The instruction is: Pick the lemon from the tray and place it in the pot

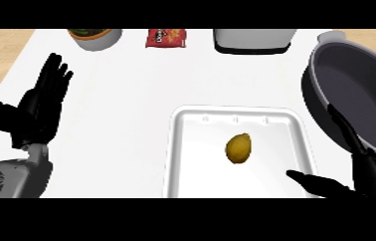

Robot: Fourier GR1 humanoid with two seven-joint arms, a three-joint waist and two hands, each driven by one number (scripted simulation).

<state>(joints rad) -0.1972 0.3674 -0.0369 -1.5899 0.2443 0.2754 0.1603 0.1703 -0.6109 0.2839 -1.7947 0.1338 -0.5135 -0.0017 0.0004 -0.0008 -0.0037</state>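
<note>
Sitting in the white tray [192,150], your lemon [238,148] lies near the tray's middle, tipped slightly, untouched by either hand. Tray is your landmark. Right of the tray, the dark pot [323,98] runs off the view's edge, rim close to the tray's right side. Your right hand [345,182] shows at the tray's lower right corner: thumb reaching over the tray's corner, fingers straight and spread up toward the pot's rim, nothing held, well apart from the lemon. Your left hand [40,103] is well left of the tray, fingers straight and pointing up, released, resting, holding nothing. Beyond the tray, at the white bench's [125,95] far edge: a red packet [166,37], a grey-white container with a dark base [253,40] to the packet's right, and a round bowl with green contents [95,37] to the packet's left. Lemon not yet in the pot.
</note>
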